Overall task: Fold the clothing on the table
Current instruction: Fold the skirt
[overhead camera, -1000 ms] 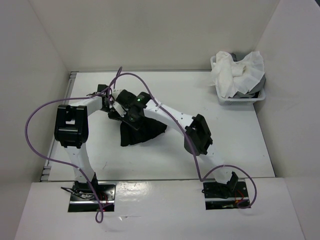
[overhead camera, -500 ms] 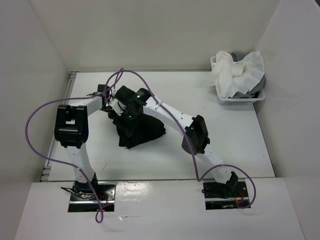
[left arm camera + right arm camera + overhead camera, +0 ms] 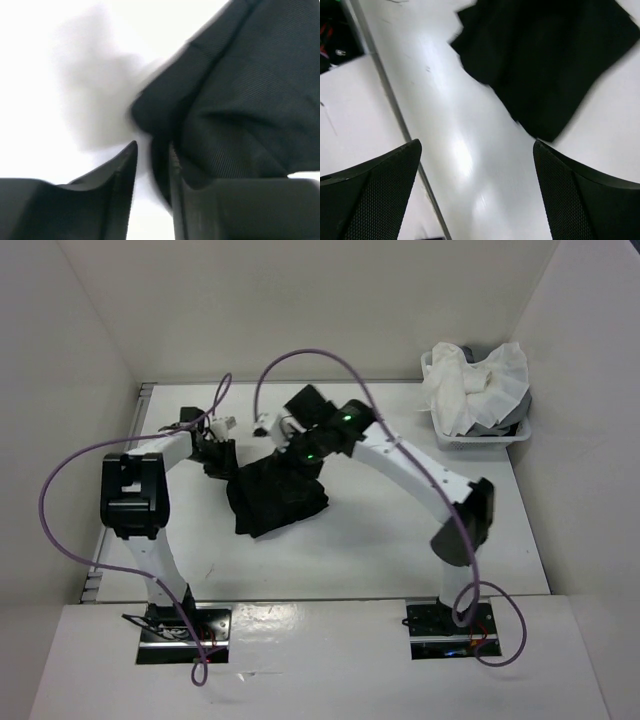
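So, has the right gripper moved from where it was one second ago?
Yes. In the top view the right gripper has shifted right, toward the white basket, away from the left part of the skirt. It is open now.

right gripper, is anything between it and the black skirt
Nothing visible. The right gripper hangs open over bare table, and the skirt lies uncovered just ahead of its fingers.
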{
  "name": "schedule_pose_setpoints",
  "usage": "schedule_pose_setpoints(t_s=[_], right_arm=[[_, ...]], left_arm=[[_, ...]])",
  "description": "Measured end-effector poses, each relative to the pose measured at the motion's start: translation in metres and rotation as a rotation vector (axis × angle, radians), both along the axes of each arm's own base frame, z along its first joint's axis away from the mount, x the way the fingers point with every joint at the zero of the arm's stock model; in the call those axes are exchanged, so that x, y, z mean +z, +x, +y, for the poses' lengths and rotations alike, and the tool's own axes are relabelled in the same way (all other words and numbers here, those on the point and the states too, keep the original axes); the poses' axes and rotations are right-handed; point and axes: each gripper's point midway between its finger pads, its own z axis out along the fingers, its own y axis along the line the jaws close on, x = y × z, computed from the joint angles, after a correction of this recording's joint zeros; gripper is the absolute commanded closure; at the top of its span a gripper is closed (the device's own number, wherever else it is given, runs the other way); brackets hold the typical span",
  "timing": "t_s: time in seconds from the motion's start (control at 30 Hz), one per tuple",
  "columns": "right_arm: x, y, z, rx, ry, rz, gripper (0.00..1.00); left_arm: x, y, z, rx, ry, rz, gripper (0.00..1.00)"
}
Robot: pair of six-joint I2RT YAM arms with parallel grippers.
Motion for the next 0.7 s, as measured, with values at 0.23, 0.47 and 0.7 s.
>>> schedule_pose_setpoints(t_s=[0.23, 0.47, 0.7], right_arm=[[0.013, 0.056, -0.137, -0.313, 0.070, -0.098, 0.01], [-0.048, 0.035, -0.194, -0.429, -0.008, -0.031, 0.01], [-0.069, 0.031, -0.218, -0.488, -0.019, -0.039, 0.01]], left_arm=[[0.070, 0.008, 0.076, 0.161, 0.108, -0.156, 0.01], [0.221, -0.002, 0.057, 0.081, 0.106, -0.543, 0.01], [0.234, -0.047, -0.046, -0.347, -0.258, -0.493, 0.01]])
